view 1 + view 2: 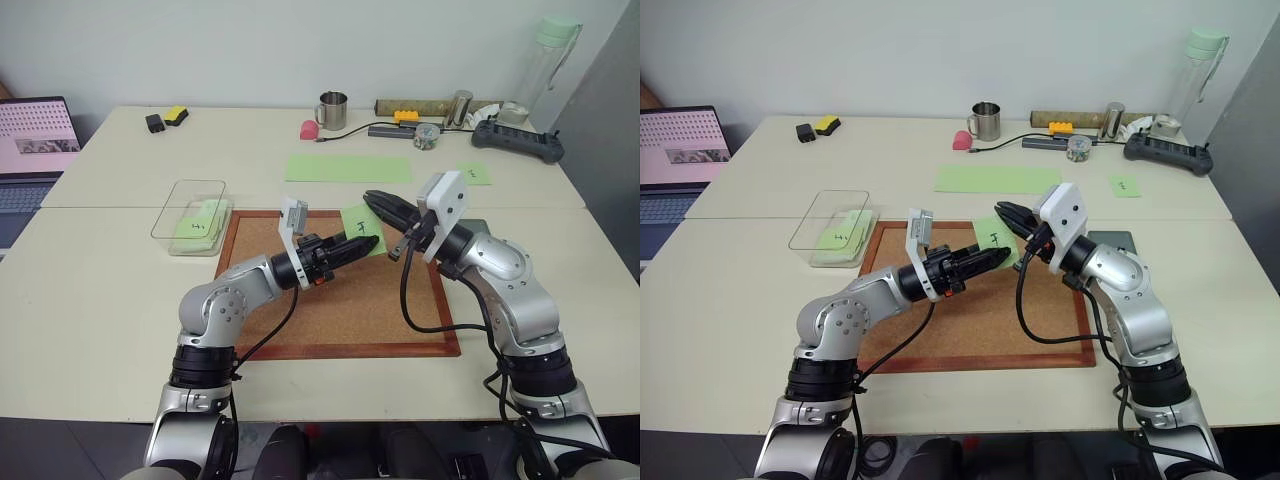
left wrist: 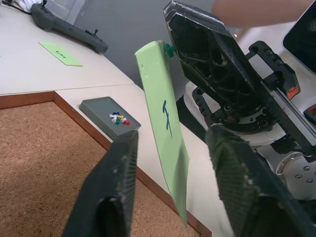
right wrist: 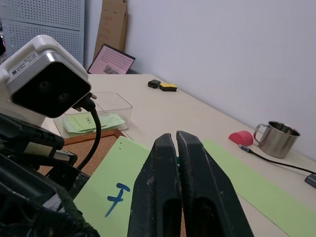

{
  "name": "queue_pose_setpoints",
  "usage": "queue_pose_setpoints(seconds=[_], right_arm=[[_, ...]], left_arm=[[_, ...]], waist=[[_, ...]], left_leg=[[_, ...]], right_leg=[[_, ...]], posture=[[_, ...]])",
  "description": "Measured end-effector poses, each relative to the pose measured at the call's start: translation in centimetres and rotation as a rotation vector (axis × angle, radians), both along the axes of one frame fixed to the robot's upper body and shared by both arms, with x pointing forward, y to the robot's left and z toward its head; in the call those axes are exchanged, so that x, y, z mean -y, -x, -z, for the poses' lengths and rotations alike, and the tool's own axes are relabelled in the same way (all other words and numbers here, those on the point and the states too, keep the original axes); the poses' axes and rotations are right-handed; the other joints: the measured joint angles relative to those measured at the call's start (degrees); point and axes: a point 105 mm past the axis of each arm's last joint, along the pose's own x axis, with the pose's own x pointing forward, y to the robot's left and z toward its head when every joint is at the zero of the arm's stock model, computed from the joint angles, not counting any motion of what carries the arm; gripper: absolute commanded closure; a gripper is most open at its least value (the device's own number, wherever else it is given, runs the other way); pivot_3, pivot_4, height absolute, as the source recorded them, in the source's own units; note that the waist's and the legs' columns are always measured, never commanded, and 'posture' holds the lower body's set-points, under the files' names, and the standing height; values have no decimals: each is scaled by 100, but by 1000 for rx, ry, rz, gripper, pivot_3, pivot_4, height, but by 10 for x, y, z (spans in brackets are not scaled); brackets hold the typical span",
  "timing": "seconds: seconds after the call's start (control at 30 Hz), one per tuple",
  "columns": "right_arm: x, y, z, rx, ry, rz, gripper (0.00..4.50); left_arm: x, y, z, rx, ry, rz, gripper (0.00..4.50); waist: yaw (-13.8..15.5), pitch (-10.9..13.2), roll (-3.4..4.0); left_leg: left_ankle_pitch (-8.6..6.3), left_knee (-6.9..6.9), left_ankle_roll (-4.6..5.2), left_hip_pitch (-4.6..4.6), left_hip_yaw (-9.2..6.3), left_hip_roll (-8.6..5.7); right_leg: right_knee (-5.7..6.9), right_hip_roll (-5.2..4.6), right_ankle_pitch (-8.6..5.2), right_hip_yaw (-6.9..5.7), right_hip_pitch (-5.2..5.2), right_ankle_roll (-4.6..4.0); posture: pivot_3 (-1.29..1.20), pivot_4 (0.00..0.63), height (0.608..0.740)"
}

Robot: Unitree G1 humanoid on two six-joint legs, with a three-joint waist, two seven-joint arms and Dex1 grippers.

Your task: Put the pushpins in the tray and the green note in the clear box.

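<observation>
My right gripper [image 1: 372,198] is shut on a green pushpin [image 2: 169,48] above the cork board. The green note [image 2: 165,118], light green with a dark handwritten mark, hangs from that pin. My left gripper [image 1: 370,243] is open, with one finger on each side of the hanging note and a gap on both sides. The dark grey tray [image 2: 96,106] lies by the board's right edge, behind my right arm, and holds several coloured pushpins [image 2: 117,118]. The clear box [image 1: 190,215] stands left of the board with green notes inside.
The cork board [image 1: 340,310] with its wooden frame lies under both hands. Behind it are a long green paper strip [image 1: 348,168] and another small green note [image 1: 473,174]. A metal mug [image 1: 332,110], a jar [image 1: 426,136] and a controller [image 1: 517,140] line the back. A laptop [image 1: 35,140] sits far left.
</observation>
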Motion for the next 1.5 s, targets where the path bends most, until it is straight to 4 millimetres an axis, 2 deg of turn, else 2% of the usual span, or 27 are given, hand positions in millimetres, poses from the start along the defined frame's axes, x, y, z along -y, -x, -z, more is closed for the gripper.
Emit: queue_pose_setpoints(seconds=[0.23, 0.53, 0.8, 1.03, 1.1, 1.23, 1.3, 1.4, 1.5], right_arm=[[0, 0, 0, 0, 0, 1, 4500], [-1, -1, 0, -2, -10, 9, 4500], [1, -1, 1, -5, -13, 24, 4500], [7, 0, 0, 2, -19, 50, 4500], [21, -3, 3, -7, -29, 108, 4500], [79, -16, 24, -93, -55, 356, 4500], [104, -19, 36, -146, -73, 465, 4500], [135, -23, 49, -220, -104, 592, 4500], [155, -26, 59, -280, -144, 655, 4500]], left_arm=[[-1, 0, 0, 1, -2, -1, 4466], [-2, -2, 1, -3, -8, -18, 4466], [-22, -31, 17, -126, -33, -203, 4466], [-22, -30, 17, -134, -34, -194, 4466], [-17, -24, 15, -43, -107, -167, 4466], [-1, -9, -1, 249, -257, -85, 4466], [8, 0, -2, 362, -314, -23, 4466], [18, 9, 0, 513, -388, 52, 4466], [24, 13, -1, 598, -410, 82, 4466]], waist=[[0, 0, 0], [0, 0, 0], [-11, 0, 0], [4, 0, 0], [9, 0, 0], [61, 0, 0], [55, 0, 0], [10, 0, 1], [-4, 0, 1]], left_leg=[[0, 1, 0, 0, 0, 0], [0, 1, 0, 0, 0, 0], [-8, 26, 14, -10, -6, -1], [-8, 44, 13, -24, -16, -1], [-7, 45, 10, -28, -17, -6], [2, 44, -6, -32, -11, -4], [1, 44, -4, -31, -7, -7], [-9, 44, 15, -27, -5, -8], [-9, 45, 17, -24, -5, -4]], right_leg=[[1, 0, 0, -1, 0, 0], [1, 0, 0, 0, 0, 0], [12, 0, 0, -4, -3, 0], [13, -2, 1, -5, -3, 0], [10, -2, 1, -6, -4, 0], [7, -10, 1, 1, -5, -1], [7, -10, 1, 4, -5, -1], [13, -1, 1, 6, -6, -2], [16, 4, 1, 6, -6, -2]], posture=[[0, 150, 740], [0, 150, 740], [0, 150, 740], [0, 150, 740], [0, 150, 740], [0, 150, 740], [0, 150, 740], [0, 150, 740], [0, 150, 740]])
